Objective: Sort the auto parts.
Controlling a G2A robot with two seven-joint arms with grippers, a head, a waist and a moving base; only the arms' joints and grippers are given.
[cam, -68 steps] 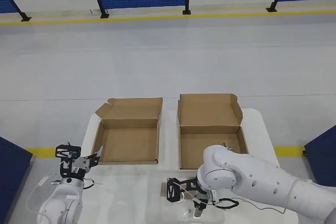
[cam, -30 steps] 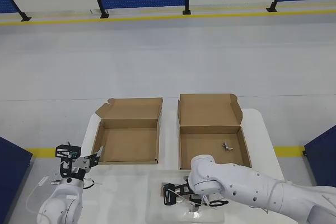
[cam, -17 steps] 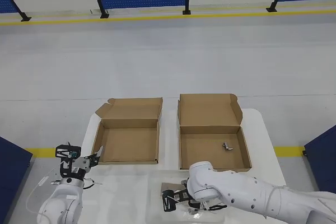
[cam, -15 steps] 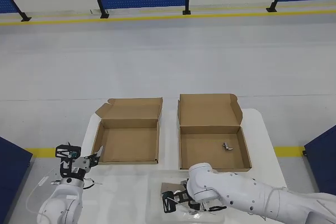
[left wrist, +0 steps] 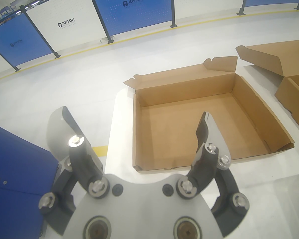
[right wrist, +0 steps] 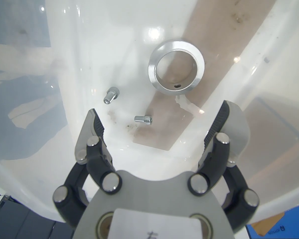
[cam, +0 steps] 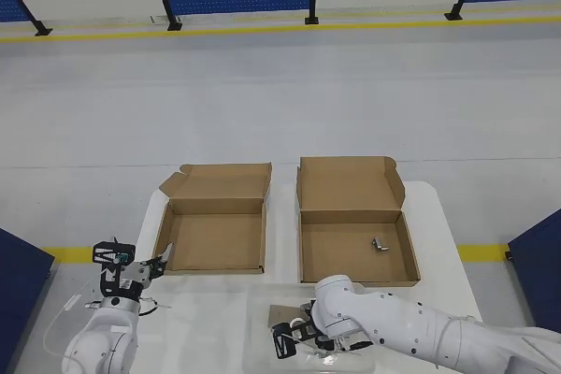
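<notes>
From the top, two brown boxes sit open side by side on the white surface (cam: 215, 299). The left box (cam: 215, 238) has nothing in it. The right box (cam: 355, 248) has one small metal part (cam: 381, 245) lying near its right wall. The left gripper (cam: 157, 262) hangs just beside the left box's near left corner, and its fingers are spread apart. The right gripper (cam: 280, 338) is down in a clear tub (cam: 262, 323) at the near edge of the surface, in front of the right box.

From the left wrist, the left gripper (left wrist: 134, 120) is wide open and holds nothing. The left box (left wrist: 201, 115) lies ahead of it. A bit of the right box (left wrist: 289, 60) shows off to the side.

From the right wrist, the right gripper (right wrist: 159, 111) is wide open and holds nothing. It hangs above the floor of the clear tub (right wrist: 64, 50). A shiny metal ring (right wrist: 152, 68) lies flat just past the fingertips. Two little bolts lie on the tub floor, one (right wrist: 111, 95) farther out and one (right wrist: 143, 119) between the fingers. A tiny white piece (right wrist: 186, 105) lies just beside the ring.
</notes>
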